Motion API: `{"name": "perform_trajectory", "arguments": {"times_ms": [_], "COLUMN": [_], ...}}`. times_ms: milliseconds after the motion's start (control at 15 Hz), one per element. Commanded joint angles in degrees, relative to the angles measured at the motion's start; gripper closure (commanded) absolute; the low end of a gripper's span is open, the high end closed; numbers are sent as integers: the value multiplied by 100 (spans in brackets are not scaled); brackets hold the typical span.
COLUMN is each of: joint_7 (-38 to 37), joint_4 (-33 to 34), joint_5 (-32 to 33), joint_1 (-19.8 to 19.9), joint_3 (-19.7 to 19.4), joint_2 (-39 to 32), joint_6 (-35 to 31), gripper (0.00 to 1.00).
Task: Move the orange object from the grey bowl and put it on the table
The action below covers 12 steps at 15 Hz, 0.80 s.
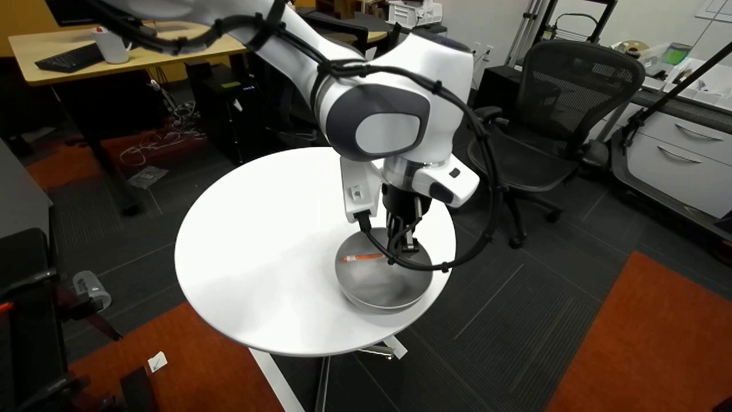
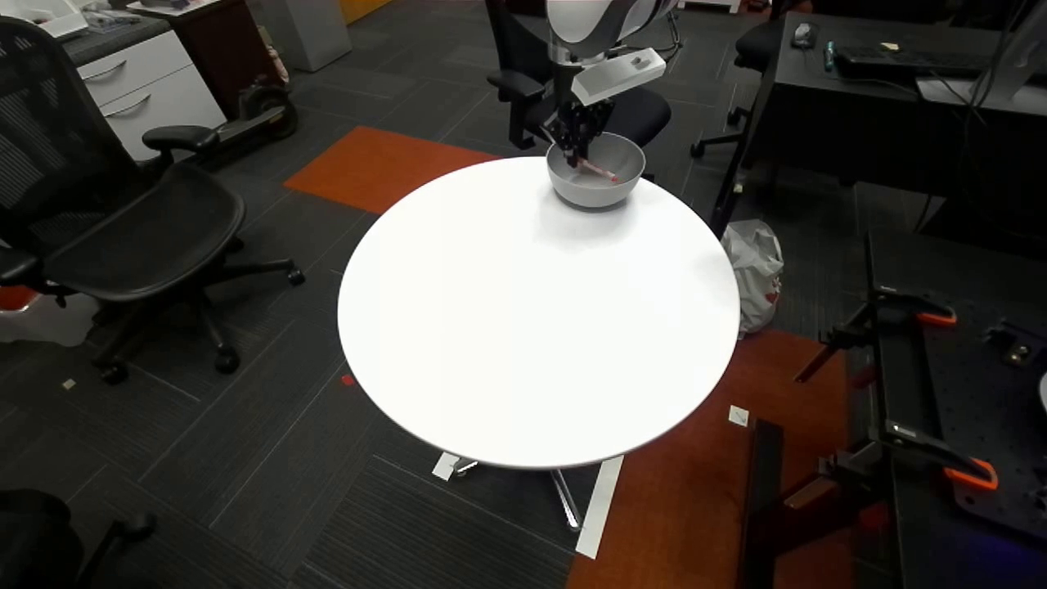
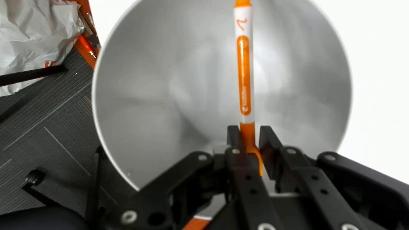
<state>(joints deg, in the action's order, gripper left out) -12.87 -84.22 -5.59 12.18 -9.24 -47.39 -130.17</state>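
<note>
The orange object (image 3: 243, 73) is a slim orange-and-white marker inside the grey bowl (image 1: 377, 286). It also shows in both exterior views (image 1: 360, 258) (image 2: 601, 173). The bowl stands near the edge of the round white table (image 1: 257, 257). My gripper (image 3: 250, 134) points down into the bowl. Its fingers are close together, one on each side of the marker's orange cap. The left finger hides part of the cap. The fingers grip it, but I cannot tell whether the marker is lifted off the bowl.
The bowl's rim (image 2: 564, 182) rises around my gripper. The white table extends away from the bowl (image 2: 532, 327). A black mesh chair (image 1: 560, 103) stands by the table. A wooden desk (image 1: 34, 51) and a plastic bag (image 2: 752, 270) are beyond the table's edge.
</note>
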Motion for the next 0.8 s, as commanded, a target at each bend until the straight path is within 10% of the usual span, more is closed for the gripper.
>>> {"name": "perform_trajectory", "arguments": {"times_ms": [0, 733], "joint_7": [-442, -1176], "joint_4": [-857, -1369], "joint_5": [147, 1042], "joint_1": [-307, -1101], "joint_3": [-269, -419], "joint_2": [856, 1706], "joint_6": [-148, -49], "gripper": [95, 95]}}
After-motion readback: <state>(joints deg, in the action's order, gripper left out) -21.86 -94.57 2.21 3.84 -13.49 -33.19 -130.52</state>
